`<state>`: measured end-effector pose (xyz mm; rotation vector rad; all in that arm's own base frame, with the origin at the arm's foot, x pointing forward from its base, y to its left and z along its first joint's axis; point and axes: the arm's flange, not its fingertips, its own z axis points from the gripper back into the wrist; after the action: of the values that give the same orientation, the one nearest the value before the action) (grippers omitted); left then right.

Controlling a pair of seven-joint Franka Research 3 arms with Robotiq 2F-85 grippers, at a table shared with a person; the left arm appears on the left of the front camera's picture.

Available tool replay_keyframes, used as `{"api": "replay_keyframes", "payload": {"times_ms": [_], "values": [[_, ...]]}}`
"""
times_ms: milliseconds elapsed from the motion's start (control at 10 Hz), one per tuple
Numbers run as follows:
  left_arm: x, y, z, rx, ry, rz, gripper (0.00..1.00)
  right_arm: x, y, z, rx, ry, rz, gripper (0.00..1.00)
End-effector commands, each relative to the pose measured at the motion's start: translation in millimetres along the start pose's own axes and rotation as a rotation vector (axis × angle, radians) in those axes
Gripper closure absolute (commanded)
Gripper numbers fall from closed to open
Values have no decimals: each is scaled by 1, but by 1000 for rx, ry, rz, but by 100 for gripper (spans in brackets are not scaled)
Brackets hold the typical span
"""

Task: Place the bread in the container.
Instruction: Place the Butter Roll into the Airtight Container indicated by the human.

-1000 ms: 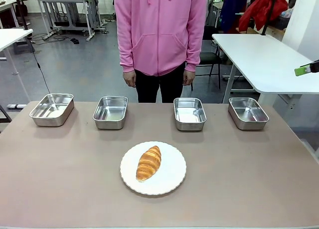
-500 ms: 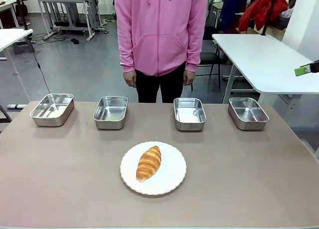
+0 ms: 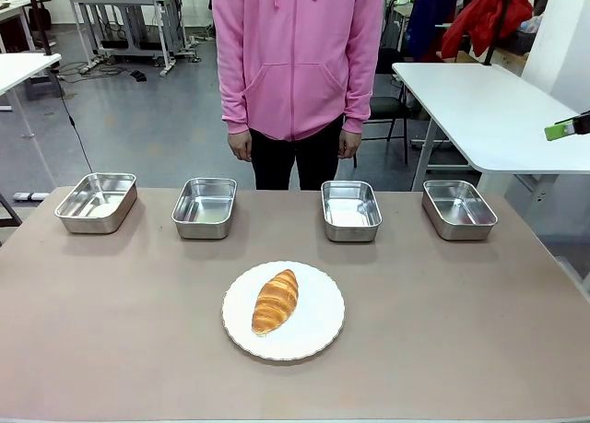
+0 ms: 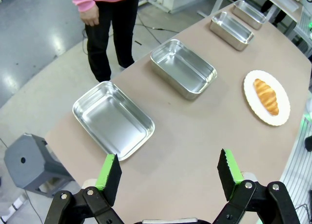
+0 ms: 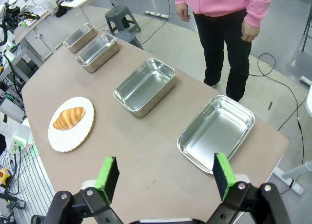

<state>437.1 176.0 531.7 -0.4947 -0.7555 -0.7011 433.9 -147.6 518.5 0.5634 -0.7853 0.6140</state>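
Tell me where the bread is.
Front view: the bread lies on the white plate at mid-table, on the robot's side of the row of four steel trays.

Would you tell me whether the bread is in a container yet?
Out: the bread lies on the white plate; the four steel trays stand empty.

Bare tabletop [image 3: 461, 331] rings the plate [image 3: 318, 333]
Steel trays [image 3: 203, 228] line the far edge, gaps between; a person [image 3: 297, 64] stands behind.
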Motion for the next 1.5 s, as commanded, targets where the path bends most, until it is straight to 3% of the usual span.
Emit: {"api": "replay_keyframes", "payload": {"times_ms": [0, 1400], "values": [[2, 0, -1, -5, -5, -4, 0, 1, -1, -1, 6, -20, 3, 0], [2, 0, -1, -5, -5, -4, 0, 1, -1, -1, 6, -20, 3, 0]]}}
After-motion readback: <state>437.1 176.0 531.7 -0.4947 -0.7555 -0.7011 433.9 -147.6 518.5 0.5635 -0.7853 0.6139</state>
